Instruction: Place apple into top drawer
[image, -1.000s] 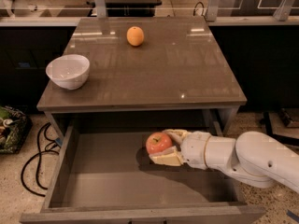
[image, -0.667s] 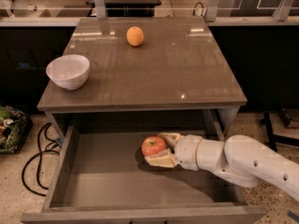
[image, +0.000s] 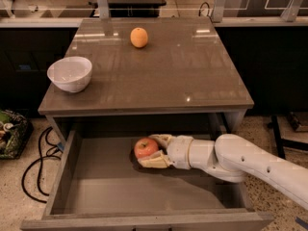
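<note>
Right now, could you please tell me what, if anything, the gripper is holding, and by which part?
The gripper holds the apple by its opposite sides, fingers on its far and near sides, inside the open top drawer.

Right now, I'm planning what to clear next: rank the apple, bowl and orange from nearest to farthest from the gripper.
The gripper reaches into the open drawer from the right.
1. Apple, between its fingers in the drawer.
2. Bowl, on the tabletop's left side.
3. Orange, near the tabletop's far edge.
</note>
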{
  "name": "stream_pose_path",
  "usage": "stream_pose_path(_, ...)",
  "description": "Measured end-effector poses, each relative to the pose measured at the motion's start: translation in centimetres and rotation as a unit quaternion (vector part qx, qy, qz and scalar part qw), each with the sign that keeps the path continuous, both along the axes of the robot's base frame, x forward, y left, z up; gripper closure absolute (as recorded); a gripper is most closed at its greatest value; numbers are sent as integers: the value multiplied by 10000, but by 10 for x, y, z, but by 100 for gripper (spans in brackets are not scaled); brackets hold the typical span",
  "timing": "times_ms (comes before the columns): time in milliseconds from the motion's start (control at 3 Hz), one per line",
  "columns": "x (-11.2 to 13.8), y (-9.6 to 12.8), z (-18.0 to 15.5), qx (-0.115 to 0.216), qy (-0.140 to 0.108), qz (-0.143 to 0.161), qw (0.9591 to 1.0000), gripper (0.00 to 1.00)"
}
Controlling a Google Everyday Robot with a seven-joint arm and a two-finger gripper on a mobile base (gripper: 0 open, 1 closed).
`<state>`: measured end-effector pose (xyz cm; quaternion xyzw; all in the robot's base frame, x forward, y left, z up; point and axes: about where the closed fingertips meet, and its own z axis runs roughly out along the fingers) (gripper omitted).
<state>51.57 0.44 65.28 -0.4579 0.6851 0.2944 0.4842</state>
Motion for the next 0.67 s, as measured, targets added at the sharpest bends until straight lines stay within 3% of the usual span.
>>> stream_pose_path(667, -1, 45, -23, 199, 105, 602, 9979, 100)
